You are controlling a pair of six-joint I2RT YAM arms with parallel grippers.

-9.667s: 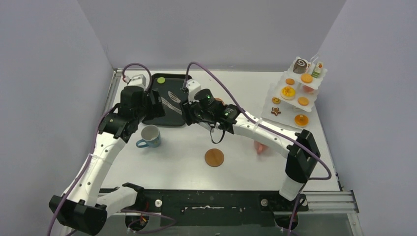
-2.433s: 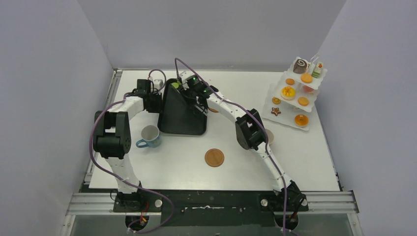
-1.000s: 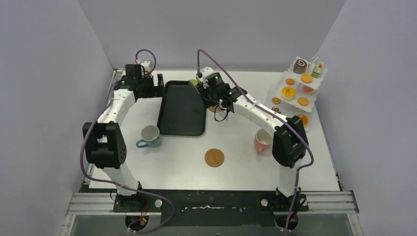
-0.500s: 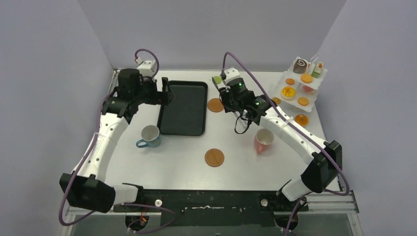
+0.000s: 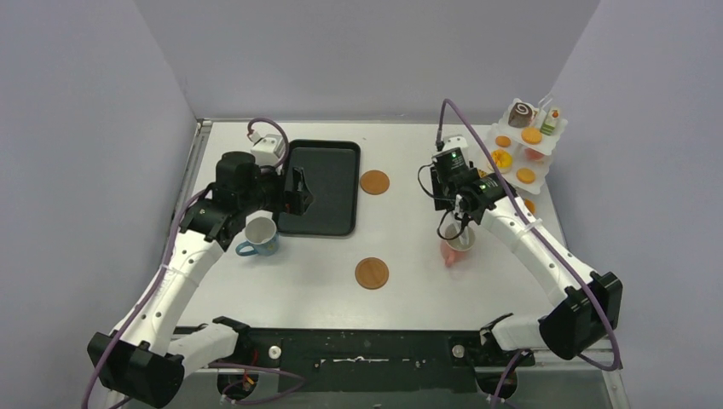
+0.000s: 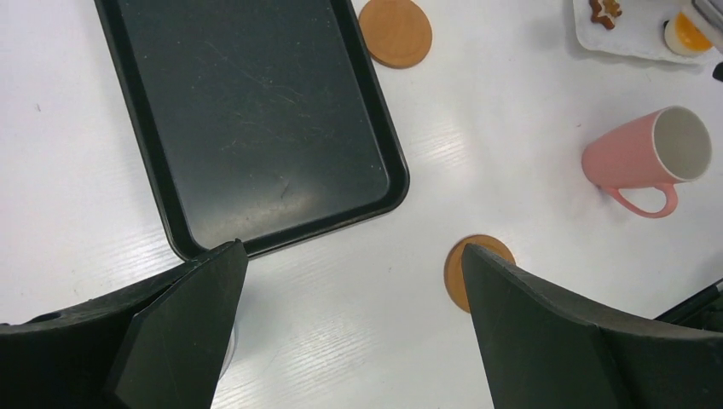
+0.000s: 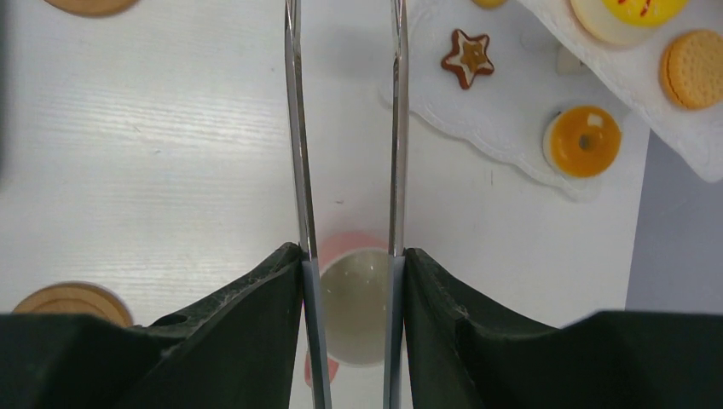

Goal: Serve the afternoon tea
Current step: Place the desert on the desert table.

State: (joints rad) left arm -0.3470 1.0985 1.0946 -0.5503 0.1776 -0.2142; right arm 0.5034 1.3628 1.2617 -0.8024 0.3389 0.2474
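My right pincer (image 7: 351,256) is clamped on the long metal tongs (image 7: 294,128), one blade pressed against each finger. The blades run toward 12 o'clock and leave my wrist picture, so their tips are cut off and I cannot tell whether they carry anything. The pink cup (image 7: 349,302) sits right under my fingers; only its mouth and a sliver of pink wall show between them.

At 2 o'clock on the table (image 5: 298,290) stands the white tiered stand (image 7: 511,111) with the pastries. The star cookie (image 7: 467,58) and an orange tart (image 7: 584,141) lie on the bottom tier. Above them are a sandwich cookie (image 7: 695,57) and a yellow tart (image 7: 627,10), the tart cut by the frame. The chocolate swirl roll (image 5: 520,113) on top is too small to read well.

My left pincer (image 6: 351,250) stands wide apart, gripping nothing, by the near end of the black tray (image 6: 256,128). The blue cup (image 5: 260,236) stands at 7 o'clock of the tray, partly under my left arm; my left wrist view hides nearly all of it behind a finger.
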